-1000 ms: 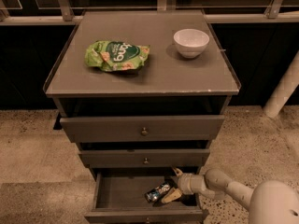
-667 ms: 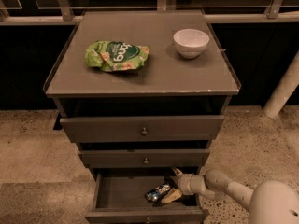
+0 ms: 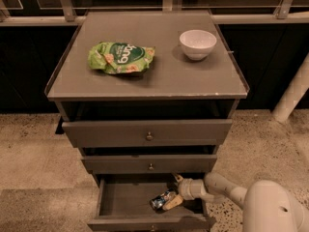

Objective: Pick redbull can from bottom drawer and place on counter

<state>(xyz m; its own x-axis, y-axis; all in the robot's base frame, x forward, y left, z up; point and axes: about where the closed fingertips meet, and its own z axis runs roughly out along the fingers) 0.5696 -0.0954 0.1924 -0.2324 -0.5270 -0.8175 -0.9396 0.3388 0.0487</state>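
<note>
Redbull can (image 3: 161, 200) lies on its side in the open bottom drawer (image 3: 123, 199), right half, toward the front. Claw (image 3: 175, 192) is inside the drawer just beside it, spread open and gripping nothing; the lower finger looks to touch the can. Step in hand: the grasp. Straddle the can's body, not its shiny ends, and close firmly. Back out from under the middle drawer (image 3: 150, 164) before rising to the tabletop (image 3: 159, 79).

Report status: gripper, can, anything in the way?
Gripper in open bottom drawer, at can. Can lying on drawer floor. On counter: bag and bowl, apart.
</note>
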